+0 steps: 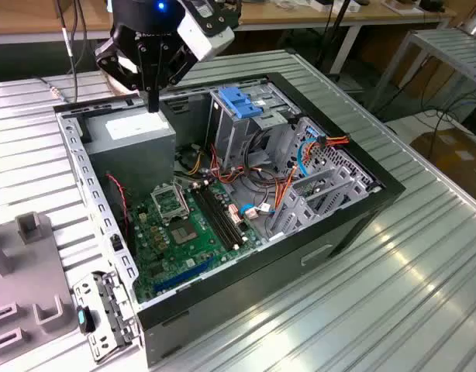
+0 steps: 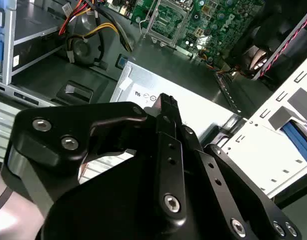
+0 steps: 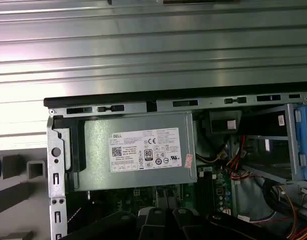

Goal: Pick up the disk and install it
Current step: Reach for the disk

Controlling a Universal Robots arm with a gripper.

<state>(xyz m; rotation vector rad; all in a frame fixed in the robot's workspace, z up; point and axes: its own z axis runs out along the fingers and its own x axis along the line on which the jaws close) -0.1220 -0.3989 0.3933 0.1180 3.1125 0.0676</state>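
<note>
Matt metal claw (image 2: pixel 167 102), dull metal power-supply box (image 3: pixel 93 150), shiny ribbed metal table (image 1: pixel 408 294)

I can make out little of the disk (image 2: pixel 296 138). In the second wrist view a long blue strip, which I take for one of its side rails, runs slantwise among the pale grey blocks of a holder (image 2: pixel 273 150). It sits just outside the wall of the computer case (image 2: pixel 228 95) and is cut off at the picture's edge. I cannot tell its label, its metal face or whether it lies flat or on edge.
</note>
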